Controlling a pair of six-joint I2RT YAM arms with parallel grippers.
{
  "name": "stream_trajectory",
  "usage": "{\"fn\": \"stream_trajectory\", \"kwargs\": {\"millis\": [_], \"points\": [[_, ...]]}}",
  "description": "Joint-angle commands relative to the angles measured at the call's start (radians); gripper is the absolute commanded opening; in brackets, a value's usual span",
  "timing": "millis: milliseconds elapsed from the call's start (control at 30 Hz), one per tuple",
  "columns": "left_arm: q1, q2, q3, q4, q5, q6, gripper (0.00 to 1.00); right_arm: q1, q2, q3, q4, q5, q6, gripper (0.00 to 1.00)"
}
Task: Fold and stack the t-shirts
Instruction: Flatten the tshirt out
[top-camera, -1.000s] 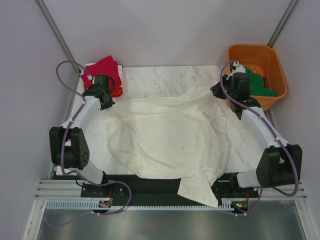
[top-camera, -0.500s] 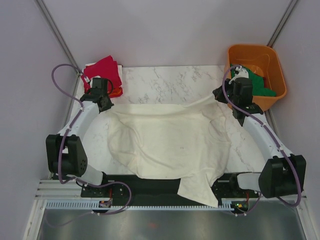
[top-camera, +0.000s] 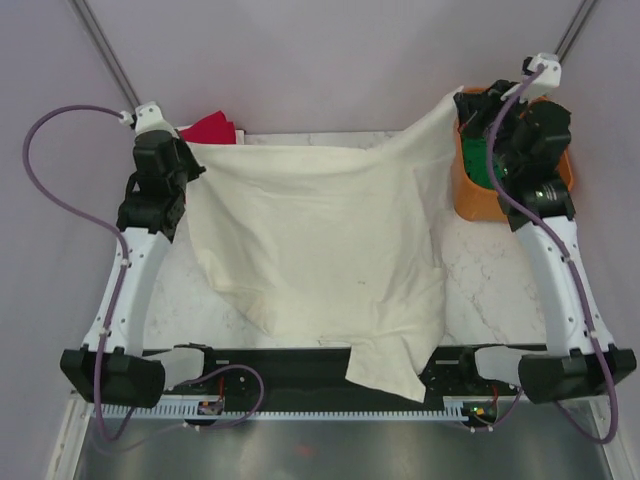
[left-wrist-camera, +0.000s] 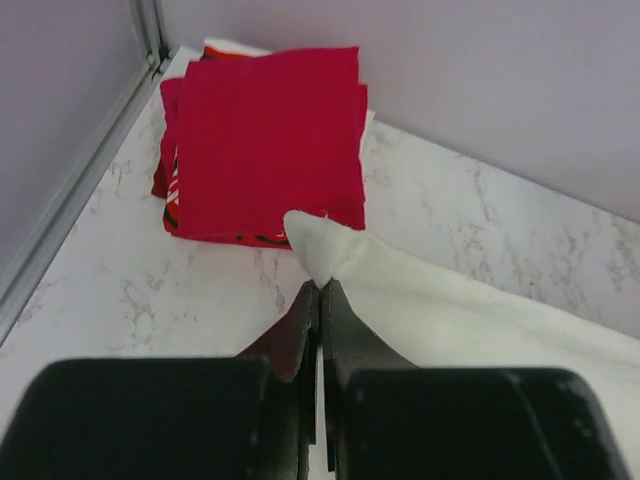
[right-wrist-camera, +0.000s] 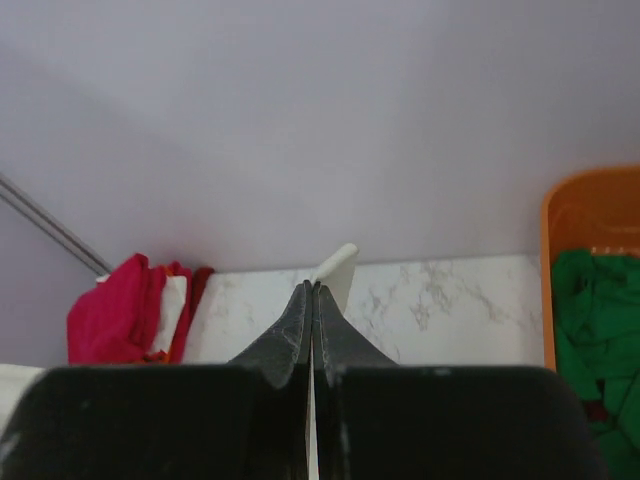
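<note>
The table (top-camera: 480, 280) serves as the reference for all positions. Above the table's far-left corner, the left gripper (left-wrist-camera: 320, 290) is raised, with its jaws pressed together on the far-left corner of the cream-white t-shirt (top-camera: 320, 230); a small tuft of cloth protrudes past the fingertips in the left wrist view. On the table's far-left corner, directly beyond that gripper, the crimson red t-shirt (left-wrist-camera: 265, 140) lies folded into a flat rectangle. The orange-red t-shirt (left-wrist-camera: 235, 239) shows only as a thin edge beneath the near side of the crimson one. The cream-white t-shirt is stretched between the two grippers along the table's far edge. From there it drapes over the middle of the table. Its lower portion narrows toward the table's near edge, where a flap hangs over the black base rail between the two arm bases. The cloth is wrinkled but not folded. Bare marble is visible on the table's left and right sides. Above the table's far-right corner, the right gripper (right-wrist-camera: 313, 290) is raised, with its jaws closed on the far-right corner of the same shirt; a short strip of cream cloth projects beyond the tips. Just off the table's far-right corner stands the orange tub (top-camera: 462, 190). The dark green t-shirt (right-wrist-camera: 595, 310) lies crumpled inside it.
</note>
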Motion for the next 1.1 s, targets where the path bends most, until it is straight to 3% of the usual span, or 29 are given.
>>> {"fn": "stream_trajectory", "kwargs": {"millis": [0, 200, 233, 267, 533, 700, 900, 1067], "points": [[0.005, -0.166, 0.026, 0.044, 0.069, 0.122, 0.02, -0.001, -0.178, 0.058, 0.041, -0.066, -0.052, 0.00], [0.005, -0.371, 0.035, 0.044, 0.085, 0.126, 0.02, 0.000, -0.295, 0.133, 0.008, -0.111, -0.063, 0.00], [0.005, -0.430, 0.055, 0.047, 0.252, 0.187, 0.02, 0.000, -0.321, 0.149, -0.008, -0.117, -0.049, 0.00], [0.005, -0.455, 0.065, 0.047, 0.270, 0.195, 0.02, 0.000, -0.336, 0.166, -0.020, -0.117, -0.049, 0.00], [0.005, -0.688, 0.214, 0.018, 0.295, 0.255, 0.02, 0.006, -0.521, 0.408, -0.175, -0.065, -0.101, 0.00], [0.001, -0.693, 0.302, -0.076, 0.359, 0.274, 0.02, 0.063, -0.492, 0.529, -0.241, -0.083, -0.085, 0.00], [-0.004, -0.590, 0.300, -0.136, 0.306, 0.261, 0.02, 0.108, -0.340, 0.506, -0.241, -0.059, -0.115, 0.00], [-0.003, -0.414, 0.233, -0.127, 0.251, 0.254, 0.02, 0.108, -0.196, 0.409, -0.169, -0.024, -0.144, 0.00]]}}
